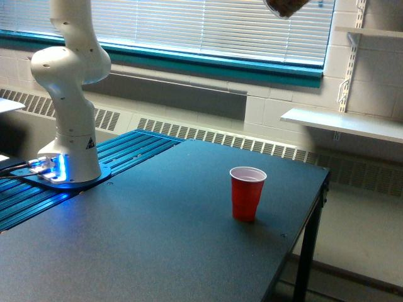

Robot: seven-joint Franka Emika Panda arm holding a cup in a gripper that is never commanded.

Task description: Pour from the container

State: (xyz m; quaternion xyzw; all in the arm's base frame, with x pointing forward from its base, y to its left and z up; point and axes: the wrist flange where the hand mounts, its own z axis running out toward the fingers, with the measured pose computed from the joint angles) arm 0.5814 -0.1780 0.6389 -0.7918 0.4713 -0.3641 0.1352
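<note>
Brown granular bits show at the very top edge of the exterior view, inside the container [286, 7], of which only the lower part is in the picture; the rest is cut off by the frame. It hangs high in front of the window blinds [208, 25], well above the surface [157, 239] and toward the exterior view's right of the red cup [247, 193]. The tool itself lies outside the picture, so whether its fingers are apart or clamped on the container cannot be told.

Below, the red cup stands upright on the dark surface, its white inside visible at the rim, near the surface's edge on the exterior view's right. It stands alone, well apart from the arm's base.

The white arm [70, 82] rises from a round base [66, 170] on the exterior view's left, where a blue light glows at its foot and cables run off to the side. The base sits on a blue ribbed panel [126, 151] that adjoins the dark surface. The arm's upper links leave the frame at the top.

Behind the surface a teal sill [220, 66] runs under the blinds, a vented heater cover [208, 135] lines the wall, and white shelves [343, 123] on wall brackets hang on the exterior view's right.
</note>
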